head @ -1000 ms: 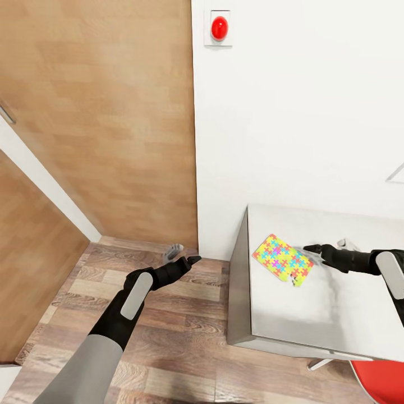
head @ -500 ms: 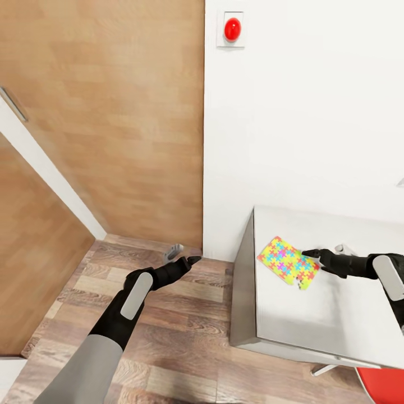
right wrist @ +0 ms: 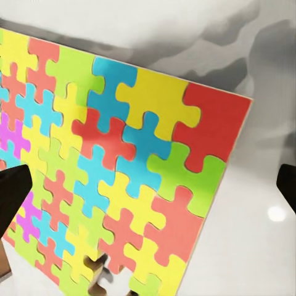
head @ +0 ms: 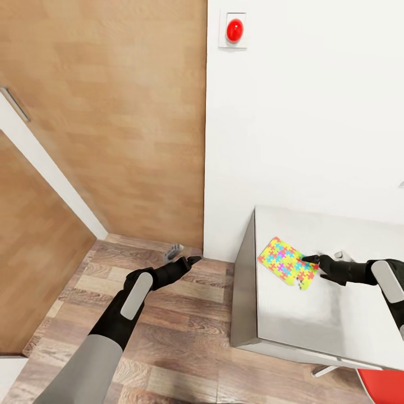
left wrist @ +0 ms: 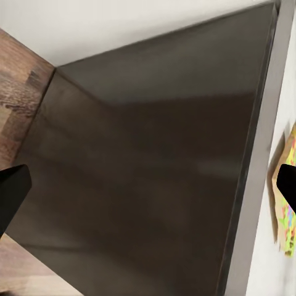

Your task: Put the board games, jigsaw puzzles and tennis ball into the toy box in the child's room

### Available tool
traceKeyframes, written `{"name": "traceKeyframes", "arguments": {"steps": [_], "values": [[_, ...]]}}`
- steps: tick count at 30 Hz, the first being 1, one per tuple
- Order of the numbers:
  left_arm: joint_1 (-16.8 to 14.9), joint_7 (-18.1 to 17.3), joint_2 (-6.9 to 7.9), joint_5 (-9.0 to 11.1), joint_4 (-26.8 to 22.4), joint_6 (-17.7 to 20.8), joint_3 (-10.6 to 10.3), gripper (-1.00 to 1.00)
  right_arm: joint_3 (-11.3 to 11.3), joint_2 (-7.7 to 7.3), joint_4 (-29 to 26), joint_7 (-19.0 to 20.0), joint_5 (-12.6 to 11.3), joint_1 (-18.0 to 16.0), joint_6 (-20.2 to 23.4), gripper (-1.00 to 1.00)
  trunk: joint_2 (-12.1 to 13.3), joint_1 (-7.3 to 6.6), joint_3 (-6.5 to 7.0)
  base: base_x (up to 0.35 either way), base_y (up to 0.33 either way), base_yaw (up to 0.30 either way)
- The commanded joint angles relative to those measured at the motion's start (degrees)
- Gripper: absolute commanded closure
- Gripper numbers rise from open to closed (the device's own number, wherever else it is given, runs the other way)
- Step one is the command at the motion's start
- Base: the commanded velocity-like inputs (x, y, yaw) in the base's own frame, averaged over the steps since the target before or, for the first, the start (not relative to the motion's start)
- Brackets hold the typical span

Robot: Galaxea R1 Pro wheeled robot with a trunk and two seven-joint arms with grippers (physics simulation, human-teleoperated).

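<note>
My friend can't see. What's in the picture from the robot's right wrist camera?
A flat jigsaw puzzle made of yellow, red, green, blue and purple pieces lies on a pale grey table, seen close up. Some pieces are missing along one edge. The right hand's dark fingertips show at both sides, spread open.

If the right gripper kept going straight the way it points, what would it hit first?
Probably the jigsaw puzzle lying on the table: the right gripper already points at its near edge, open.
</note>
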Motion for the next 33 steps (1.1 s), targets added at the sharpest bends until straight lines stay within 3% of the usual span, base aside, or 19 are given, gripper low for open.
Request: {"name": "traceKeyframes", "arguments": {"steps": [1, 17, 33], "values": [[-0.05, -0.15, -0.02, -0.07, 0.0, 0.23, 0.06, -1.0, -0.06, 0.04, 0.12, 0.53, 1.03, 0.04, 0.24, -1.0, -0.06, 0.03, -0.09, 0.0, 0.0, 0.006], [-0.05, -0.15, -0.02, -0.02, 0.0, 0.28, -0.92, -1.0, -0.36, -0.11, 1.18, 0.5, 0.97, 0.02, 0.24, -1.0, -0.06, 0.03, -0.08, 0.0, 0.0, 0.005], [-0.05, -0.15, -0.02, 0.09, 0.0, 0.16, -1.84, -1.0, -0.31, 0.01, 1.28, 0.52, 0.94, 0.0, 0.24, -1.0, -0.06, 0.03, -0.08, 0.0, 0.0, 0.197]]}}
